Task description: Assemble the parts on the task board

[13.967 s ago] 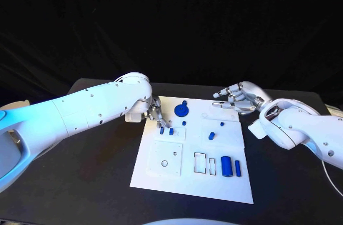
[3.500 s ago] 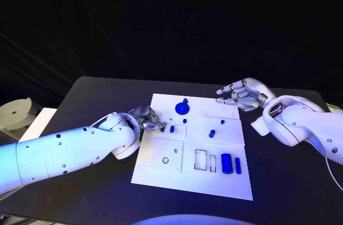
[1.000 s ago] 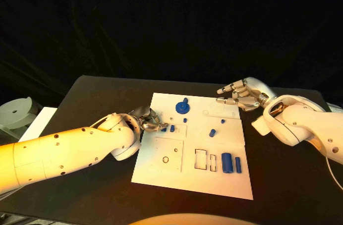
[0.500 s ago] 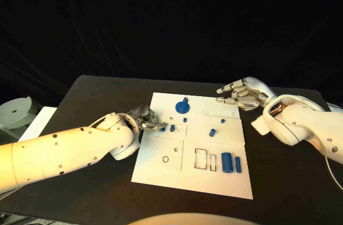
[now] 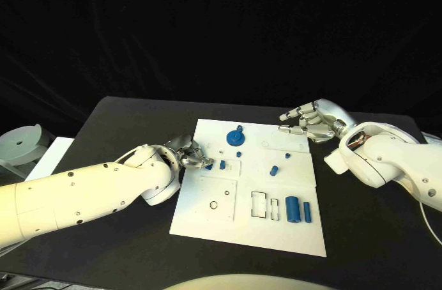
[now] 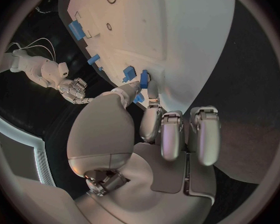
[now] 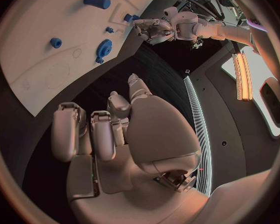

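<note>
Left hand (image 5: 191, 154) sits at the white rectangular task board's (image 5: 221, 226) edge, fingertips on one of two small blue pegs (image 5: 214, 166), grip unclear. Right hand (image 5: 312, 123) hovers empty, fingers loosely apart, beyond the far corner.

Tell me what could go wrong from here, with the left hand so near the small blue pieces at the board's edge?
1. The left hand has its fingertips at one of the two small blue pieces near the left edge of the white board; a slip could knock one out of place.
2. The board lies loose on the black table, so a sideways push might shift it.
3. The right hand hovers by the board's far corner and could brush it.
</note>
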You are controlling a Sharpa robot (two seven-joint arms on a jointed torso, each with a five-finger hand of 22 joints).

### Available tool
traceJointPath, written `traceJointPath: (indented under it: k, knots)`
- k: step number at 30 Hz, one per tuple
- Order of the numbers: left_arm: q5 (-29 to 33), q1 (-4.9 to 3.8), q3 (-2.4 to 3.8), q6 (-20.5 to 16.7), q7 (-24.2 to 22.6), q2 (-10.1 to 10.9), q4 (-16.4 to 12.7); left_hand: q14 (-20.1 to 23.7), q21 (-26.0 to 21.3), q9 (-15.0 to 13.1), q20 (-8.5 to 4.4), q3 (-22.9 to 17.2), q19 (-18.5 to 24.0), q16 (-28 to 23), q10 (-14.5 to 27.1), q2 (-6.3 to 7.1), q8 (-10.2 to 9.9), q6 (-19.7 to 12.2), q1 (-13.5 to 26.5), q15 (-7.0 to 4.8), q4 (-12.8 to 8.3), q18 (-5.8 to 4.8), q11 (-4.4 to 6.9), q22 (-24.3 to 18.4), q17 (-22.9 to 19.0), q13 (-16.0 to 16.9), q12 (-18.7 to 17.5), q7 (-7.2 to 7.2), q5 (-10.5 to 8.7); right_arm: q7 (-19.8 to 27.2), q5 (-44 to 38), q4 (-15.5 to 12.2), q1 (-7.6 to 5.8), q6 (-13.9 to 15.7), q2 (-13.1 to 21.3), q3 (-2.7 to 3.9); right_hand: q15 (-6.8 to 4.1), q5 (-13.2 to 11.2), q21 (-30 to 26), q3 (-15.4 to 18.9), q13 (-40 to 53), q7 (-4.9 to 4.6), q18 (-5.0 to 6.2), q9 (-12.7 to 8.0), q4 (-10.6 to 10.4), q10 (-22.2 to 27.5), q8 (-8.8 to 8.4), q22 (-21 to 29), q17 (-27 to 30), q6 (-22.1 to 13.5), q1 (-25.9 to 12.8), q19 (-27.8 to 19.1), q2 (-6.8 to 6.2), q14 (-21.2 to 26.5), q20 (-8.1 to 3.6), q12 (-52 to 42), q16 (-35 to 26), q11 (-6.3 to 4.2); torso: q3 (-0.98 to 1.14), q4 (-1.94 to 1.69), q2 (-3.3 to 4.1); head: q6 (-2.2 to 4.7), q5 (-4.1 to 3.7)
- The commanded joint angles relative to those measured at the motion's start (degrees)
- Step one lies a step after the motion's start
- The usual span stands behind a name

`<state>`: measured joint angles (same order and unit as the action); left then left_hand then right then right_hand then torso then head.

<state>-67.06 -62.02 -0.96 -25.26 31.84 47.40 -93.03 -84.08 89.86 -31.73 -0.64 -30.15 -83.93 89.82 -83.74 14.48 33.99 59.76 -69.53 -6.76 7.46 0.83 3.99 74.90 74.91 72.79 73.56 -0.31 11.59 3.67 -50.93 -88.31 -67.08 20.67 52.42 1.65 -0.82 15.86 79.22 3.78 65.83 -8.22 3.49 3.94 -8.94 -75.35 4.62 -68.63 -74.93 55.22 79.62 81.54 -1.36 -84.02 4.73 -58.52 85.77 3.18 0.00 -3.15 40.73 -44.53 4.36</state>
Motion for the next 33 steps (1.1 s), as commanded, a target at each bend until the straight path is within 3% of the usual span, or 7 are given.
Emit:
traceJointPath:
  k: [1,33]
  knots:
    - [-0.4,0.04,-0.03,0.0,-0.2,0.0,0.1,-5.9,0.1,-0.1,-0.27,-0.2,-6.1,0.2,0.2,-0.02,0.2,0.1,-0.9,-0.49,-0.6,-0.83,0.38,15.1,15.1,0.0,0.1,-0.24,0.22,0.5,-0.4,-0.1,0.05,-0.3,0.0,0.0,-0.49,0.4,-0.3,0.3,-0.1,0.01,0.85,0.0,-0.1,0.4,-0.07,0.1,-9.4,0.3,-0.4,-0.2,0.07,-4.6,-0.16,-0.2,-0.2,-0.12,0.03,0.01,0.01,0.05,-0.01]
    - [-2.5,0.04,-0.03,-3.0,-1.7,-0.4,0.1,-5.9,0.1,-0.1,-0.26,-1.5,-6.1,0.2,-0.1,-0.76,0.0,0.3,-2.4,-0.45,-1.1,-0.83,0.35,15.1,15.1,0.6,0.6,-0.19,0.33,0.6,-0.4,-0.2,0.06,-0.2,0.1,0.0,-0.49,0.5,-0.3,0.3,-0.1,0.01,0.86,0.0,-0.1,0.4,-0.08,0.1,-9.4,0.3,-0.4,-0.2,0.14,-4.6,-0.17,-0.2,-0.3,-0.11,0.0,0.0,0.03,0.12,-0.04]
